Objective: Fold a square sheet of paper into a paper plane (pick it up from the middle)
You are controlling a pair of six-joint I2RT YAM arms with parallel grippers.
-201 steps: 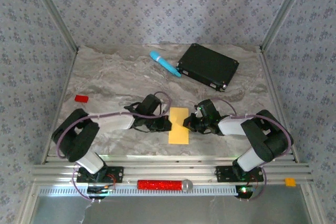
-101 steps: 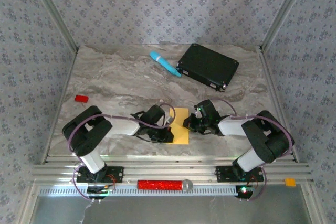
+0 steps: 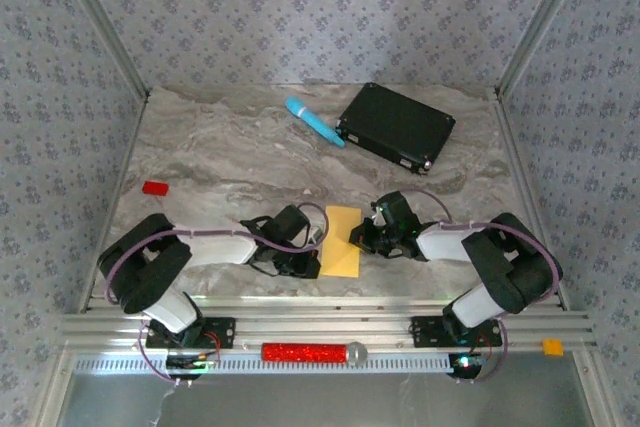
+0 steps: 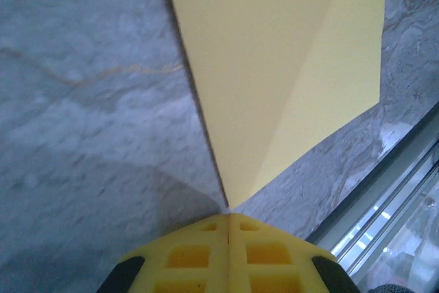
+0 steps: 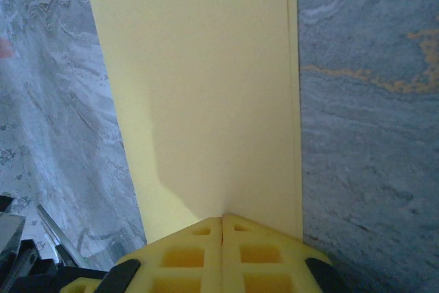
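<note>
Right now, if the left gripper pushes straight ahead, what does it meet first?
The square sheet of paper; its folded point sits right at the tips of the left gripper, probably touching.

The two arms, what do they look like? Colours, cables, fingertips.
Both the left arm and the right arm have black joints, white links and a lilac cable looping alongside. The left gripper and right gripper have yellow fingers moulded with square recesses.

Pale blue-grey wallpaper with a small flower print covers the walls [image 3: 320, 7] on three sides. The table [image 3: 220, 147] has a grey marbled top. Slanting metal posts [image 3: 100, 22] frame it, a ribbed metal rail [image 3: 330, 325] edges the front, and the light is soft and even.
</note>
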